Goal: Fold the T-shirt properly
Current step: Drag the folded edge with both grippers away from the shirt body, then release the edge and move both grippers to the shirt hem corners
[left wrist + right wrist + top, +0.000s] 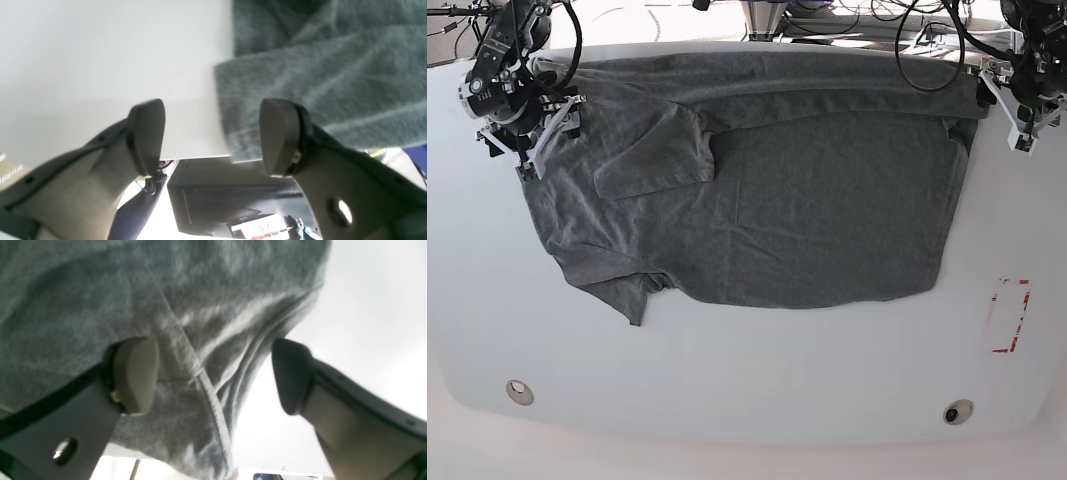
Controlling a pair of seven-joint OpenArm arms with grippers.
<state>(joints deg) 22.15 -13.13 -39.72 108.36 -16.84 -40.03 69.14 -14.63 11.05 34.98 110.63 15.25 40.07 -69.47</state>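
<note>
T-shirt (757, 200) hem near table (727, 380) edge — bare front

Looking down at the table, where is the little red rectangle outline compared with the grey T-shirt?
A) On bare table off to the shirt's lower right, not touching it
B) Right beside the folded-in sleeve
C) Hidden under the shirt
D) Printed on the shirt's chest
A: in the base view the red rectangle outline sits on bare white table, clear of the T-shirt and beyond its lower right corner.
</note>
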